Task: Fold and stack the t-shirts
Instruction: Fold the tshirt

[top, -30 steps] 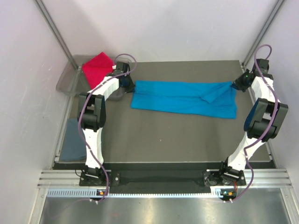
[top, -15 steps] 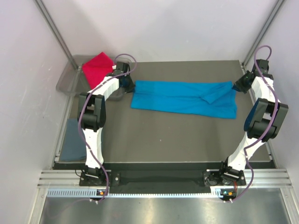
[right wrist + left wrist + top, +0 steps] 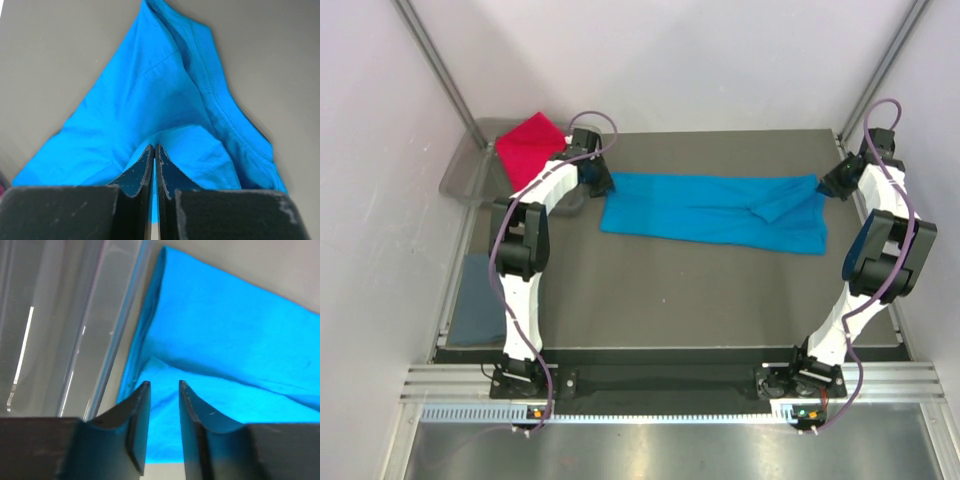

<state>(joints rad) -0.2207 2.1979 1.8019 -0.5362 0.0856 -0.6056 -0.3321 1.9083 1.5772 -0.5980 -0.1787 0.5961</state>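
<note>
Turquoise-blue cloth takes up the far half of the table: the turquoise t-shirt lies there flat, folded into a long band that runs from the table's left side to its right. A loose flap is doubled over near the right end.

The left gripper sits at the band's left end, toward the table's far left corner. In the left wrist view its fingers stand a narrow gap apart above the shirt's folded edge. Blue cloth shows through the gap and nothing is caught between them.

The right gripper is at the band's right end, by the table's far right corner. In the right wrist view its jaws are pressed almost together, with only a thin blue sliver between them. The cloth rises in a ridge to the tips, so they pinch a fold of the turquoise t-shirt.

The red t-shirt lies crumpled in the clear grey plastic tray, which sits over the table's far left corner. The slate grey-blue t-shirt lies flat on the table's near left corner.
</note>
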